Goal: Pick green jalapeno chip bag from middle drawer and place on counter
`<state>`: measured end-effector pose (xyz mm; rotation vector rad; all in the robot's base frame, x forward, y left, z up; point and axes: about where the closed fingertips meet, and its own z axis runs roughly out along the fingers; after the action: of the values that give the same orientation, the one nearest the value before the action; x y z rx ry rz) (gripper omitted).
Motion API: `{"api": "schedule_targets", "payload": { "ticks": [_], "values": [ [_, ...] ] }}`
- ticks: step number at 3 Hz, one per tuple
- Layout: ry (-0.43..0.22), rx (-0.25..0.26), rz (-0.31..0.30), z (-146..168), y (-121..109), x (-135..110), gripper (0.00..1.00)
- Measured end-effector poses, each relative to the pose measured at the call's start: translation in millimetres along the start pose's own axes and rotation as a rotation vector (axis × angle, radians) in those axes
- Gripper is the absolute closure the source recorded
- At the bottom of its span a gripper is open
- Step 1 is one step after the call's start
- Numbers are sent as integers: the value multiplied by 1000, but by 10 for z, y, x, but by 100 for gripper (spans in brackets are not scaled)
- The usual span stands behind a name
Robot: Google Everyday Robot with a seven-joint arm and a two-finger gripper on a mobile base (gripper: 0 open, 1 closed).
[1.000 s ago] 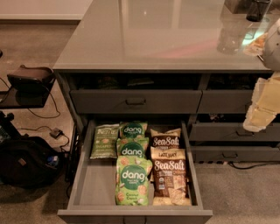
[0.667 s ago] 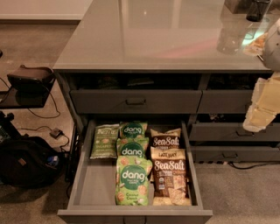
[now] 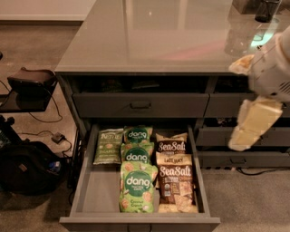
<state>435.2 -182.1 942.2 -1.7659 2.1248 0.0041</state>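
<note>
Under a glossy counter point(image 3: 149, 41), one crinkly jalapeno bag point(image 3: 108, 146), three dang bags point(image 3: 136, 186) and three Sea Salt bags point(image 3: 175, 181) are laid in the drawer point(image 3: 97, 195); the gripper point(image 3: 253, 127) is held at right, its state indiscernible.

**Dim room around a grey cabinet**

A brownish floor point(image 3: 41, 50) is spreading out to the left and meeting a pale wall point(image 3: 41, 8) at the top edge. A black bag point(image 3: 27, 167) is slumping on the floor beside the cabinet point(image 3: 140, 105). A small dark stand point(image 3: 29, 86) is sitting above the bag, with cables point(image 3: 56, 111) trailing down to a plug block point(image 3: 57, 137). Soft light is glinting pink and white on the glossy worktop point(image 3: 154, 31). A dark cup point(image 3: 266, 10) is standing at its far right corner. The gripper point(image 3: 249, 129) is hanging at the right, in front of the closed side drawers point(image 3: 240, 158).
</note>
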Motion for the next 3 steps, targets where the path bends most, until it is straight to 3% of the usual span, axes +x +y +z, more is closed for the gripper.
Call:
{"api": "schedule_targets", "payload": {
  "ticks": [1, 3],
  "values": [
    [-93, -39, -4, 683, 55, -283, 0],
    [-260, -34, 112, 1839, -44, -602, 0]
  ]
}}
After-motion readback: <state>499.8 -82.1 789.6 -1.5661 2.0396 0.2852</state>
